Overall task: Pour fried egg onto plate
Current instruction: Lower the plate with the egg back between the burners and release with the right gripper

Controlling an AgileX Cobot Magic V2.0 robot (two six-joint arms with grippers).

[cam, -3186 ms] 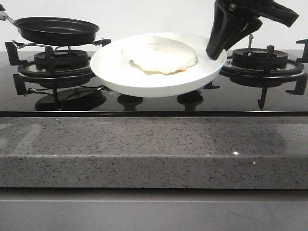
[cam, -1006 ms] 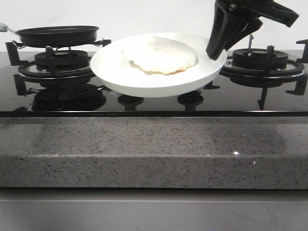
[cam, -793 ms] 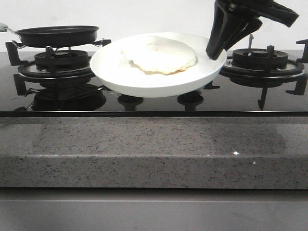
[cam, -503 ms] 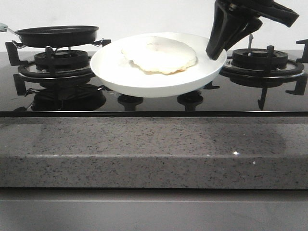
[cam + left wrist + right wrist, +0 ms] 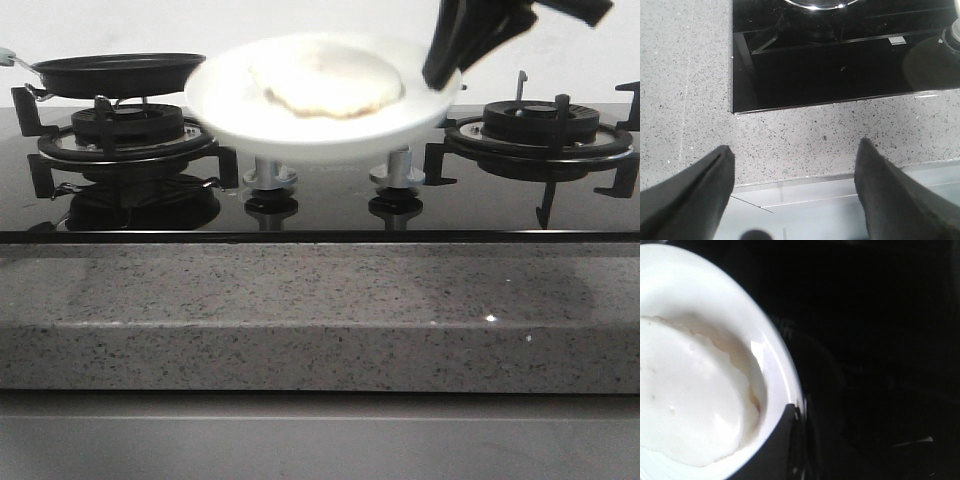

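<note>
Right gripper (image 5: pixel 440 78) clamps the right rim of the plate (image 5: pixel 240 120), holding it in the air over the stove knobs (image 5: pixel 270 175). Fried egg (image 5: pixel 325 82) lies on the plate, left of that gripper. Left gripper (image 5: pixel 792 195) wide open over the surface (image 5: pixel 800 145), empty. Pan (image 5: pixel 118 72) sits on the left burner.

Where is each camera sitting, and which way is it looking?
Front view: sits before the counter, facing forward at the round white plate with the pale fried egg; shows the right gripper.
Left wrist view: on the left arm, looking at the speckled grey counter; shows the left gripper, jaws apart.
Right wrist view: on the right arm, looking at plate and egg, as the front view does.
</note>
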